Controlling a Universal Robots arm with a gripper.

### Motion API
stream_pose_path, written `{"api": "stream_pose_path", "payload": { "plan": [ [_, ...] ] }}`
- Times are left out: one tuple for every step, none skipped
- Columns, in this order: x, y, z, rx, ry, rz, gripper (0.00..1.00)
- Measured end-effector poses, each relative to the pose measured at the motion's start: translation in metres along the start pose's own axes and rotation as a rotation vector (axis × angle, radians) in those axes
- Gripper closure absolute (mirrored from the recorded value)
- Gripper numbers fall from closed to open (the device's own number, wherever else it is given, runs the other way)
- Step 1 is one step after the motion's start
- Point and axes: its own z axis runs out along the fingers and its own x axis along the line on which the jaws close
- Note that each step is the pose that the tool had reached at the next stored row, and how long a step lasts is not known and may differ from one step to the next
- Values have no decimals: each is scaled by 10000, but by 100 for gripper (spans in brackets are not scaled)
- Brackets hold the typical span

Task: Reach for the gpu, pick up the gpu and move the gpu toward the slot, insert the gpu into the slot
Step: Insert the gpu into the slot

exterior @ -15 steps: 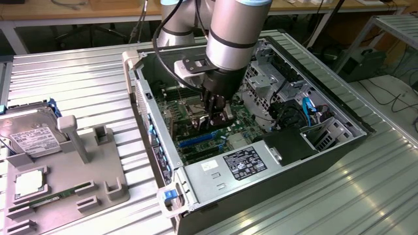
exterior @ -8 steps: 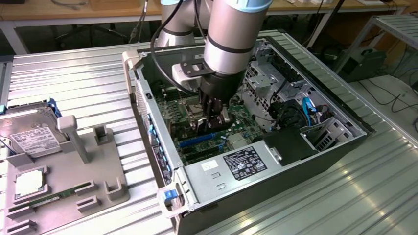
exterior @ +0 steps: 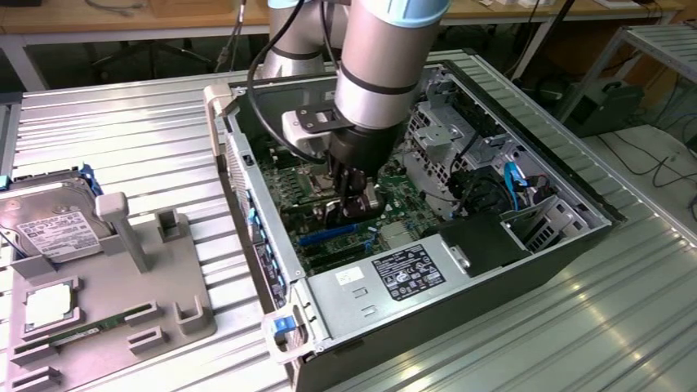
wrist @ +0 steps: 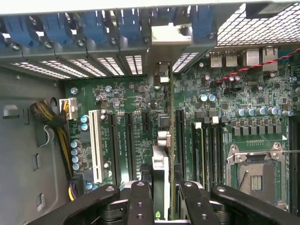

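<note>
My gripper (exterior: pixel 354 208) is down inside the open computer case, shut on the gpu (exterior: pixel 368 198). In the wrist view the gpu (wrist: pixel 160 164) runs edge-on between my two black fingers (wrist: pixel 140 199). Its grey metal bracket (wrist: pixel 171 35) lies against the case's rear wall, among the blue clips. The bright-blue slot (exterior: pixel 326 235) lies on the green motherboard (exterior: pixel 419 204), just beside the gripper on the exterior view's left. In the wrist view the card covers the slot under it. I cannot tell whether the card's edge is seated.
A white slot (wrist: pixel 96 140) and black slots flank the card, and a CPU socket (wrist: pixel 255 176) lies beyond the memory slots. The power supply (exterior: pixel 409 273) and drive cage hem in the board. Outside the case, a hard drive (exterior: pixel 49 216) sits on a grey fixture (exterior: pixel 163 278).
</note>
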Motion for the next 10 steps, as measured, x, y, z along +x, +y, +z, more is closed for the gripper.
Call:
{"api": "stream_pose_path", "payload": {
  "plan": [
    [7,-1,3,0,-1,-1,73],
    [9,0,12,1,-3,1,73],
    [10,1,20,2,-4,2,73],
    [11,7,25,0,0,1,73],
    [12,16,31,-1,1,1,73],
    [12,26,36,-1,1,1,73],
    [13,35,41,0,1,1,73],
    [13,37,47,1,-1,0,73],
    [12,37,53,1,-2,0,73],
    [12,38,58,1,-1,-1,73]
  ]
}}
